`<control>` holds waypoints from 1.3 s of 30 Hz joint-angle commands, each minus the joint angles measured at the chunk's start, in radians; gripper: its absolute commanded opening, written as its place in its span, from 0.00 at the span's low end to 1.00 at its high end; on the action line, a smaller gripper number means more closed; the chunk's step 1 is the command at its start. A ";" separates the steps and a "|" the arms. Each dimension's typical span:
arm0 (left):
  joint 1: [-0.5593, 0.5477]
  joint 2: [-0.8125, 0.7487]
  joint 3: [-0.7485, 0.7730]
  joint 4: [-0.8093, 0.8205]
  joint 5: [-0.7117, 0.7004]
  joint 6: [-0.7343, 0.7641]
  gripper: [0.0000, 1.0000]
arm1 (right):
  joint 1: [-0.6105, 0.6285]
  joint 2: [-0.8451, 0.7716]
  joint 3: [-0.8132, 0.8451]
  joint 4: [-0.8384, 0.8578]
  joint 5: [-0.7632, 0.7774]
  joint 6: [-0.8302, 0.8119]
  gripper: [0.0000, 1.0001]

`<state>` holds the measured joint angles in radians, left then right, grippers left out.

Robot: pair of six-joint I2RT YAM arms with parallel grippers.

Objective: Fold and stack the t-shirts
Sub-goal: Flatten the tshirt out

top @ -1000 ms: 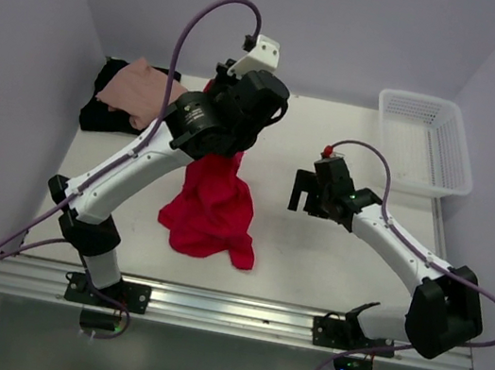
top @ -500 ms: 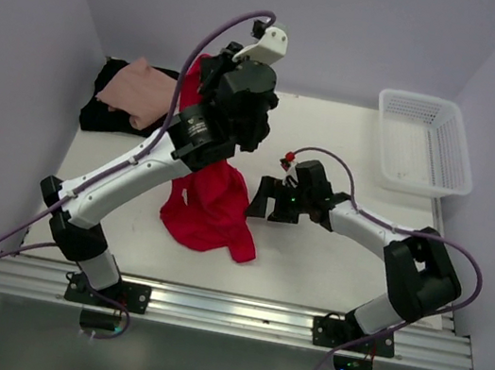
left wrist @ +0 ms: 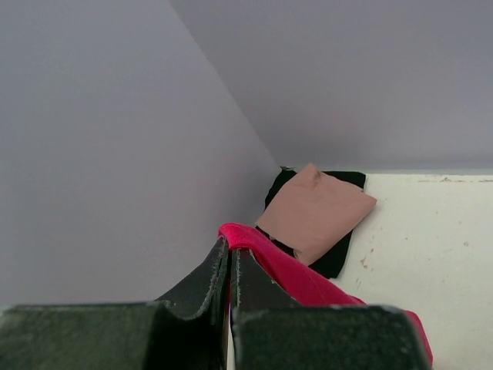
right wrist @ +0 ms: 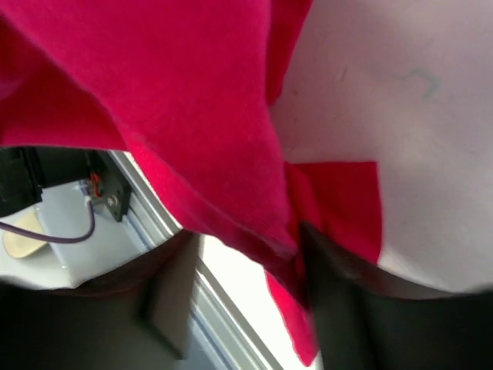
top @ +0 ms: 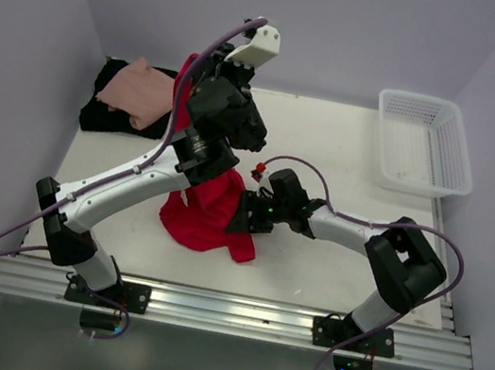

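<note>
My left gripper (top: 202, 70) is raised high above the table's back middle, shut on a fold of the bright red t-shirt (top: 209, 212). The cloth hangs from there, and its lower part rests bunched on the table. In the left wrist view the black fingers (left wrist: 219, 270) pinch the red cloth (left wrist: 296, 279). My right gripper (top: 240, 214) reaches in from the right, low against the shirt's right edge. Its jaws stand apart, and a red hem (right wrist: 281, 231) hangs between them, close to one blurred finger (right wrist: 347, 308). The salmon-pink t-shirt (top: 140, 89) lies folded on the black one (top: 104, 117).
A white lattice basket (top: 424, 144) stands at the back right corner. The pink (left wrist: 316, 212) and black (left wrist: 337, 258) pile lies at the back left, by the wall. The metal front rail (top: 225, 311) runs along the near edge, under both arm bases.
My left gripper has lifted the red shirt higher and a little left. The right arm has swung left from the middle of the table to the shirt's edge, its jaws narrowing.
</note>
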<state>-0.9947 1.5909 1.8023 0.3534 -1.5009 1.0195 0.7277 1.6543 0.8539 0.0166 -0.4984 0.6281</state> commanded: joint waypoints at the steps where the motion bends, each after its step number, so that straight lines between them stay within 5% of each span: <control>1: -0.024 -0.054 0.017 0.108 -0.052 0.056 0.00 | 0.019 0.019 0.039 0.036 -0.019 0.007 0.51; 2: -0.028 -0.055 0.022 0.110 -0.050 0.057 0.00 | 0.021 0.019 0.042 0.029 -0.005 0.005 0.31; 5: -0.050 -0.054 0.054 0.108 -0.036 0.059 0.00 | 0.022 -0.008 0.066 -0.044 0.041 -0.028 0.00; 6: -0.054 -0.049 0.080 0.108 -0.032 0.060 0.00 | 0.024 -0.019 0.088 -0.106 0.091 -0.056 0.00; 14: -0.059 -0.023 0.206 0.114 0.033 0.085 0.00 | 0.022 -0.172 0.152 -0.323 0.206 -0.189 0.00; 23: -0.022 0.041 0.264 0.124 0.054 0.080 0.00 | 0.094 -0.246 0.059 -0.302 -0.274 -0.275 0.00; 32: -0.012 0.112 0.345 0.122 0.085 0.065 0.00 | 0.343 -0.324 0.020 -0.331 -0.449 -0.340 0.00; 36: -0.012 0.135 0.374 0.121 0.094 0.056 0.00 | 0.458 -0.358 -0.006 -0.170 -0.516 -0.226 0.00; 37: -0.012 0.138 0.379 0.121 0.097 0.053 0.00 | 0.473 -0.363 -0.004 -0.158 -0.523 -0.213 0.05; 39: -0.012 0.138 0.382 0.118 0.100 0.051 0.00 | 0.498 -0.393 0.017 -0.214 -0.485 -0.231 0.47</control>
<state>-1.0138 1.7359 2.1345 0.4347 -1.4536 1.0840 1.1973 1.3186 0.8562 -0.2276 -0.9398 0.3740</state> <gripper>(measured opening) 0.012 0.292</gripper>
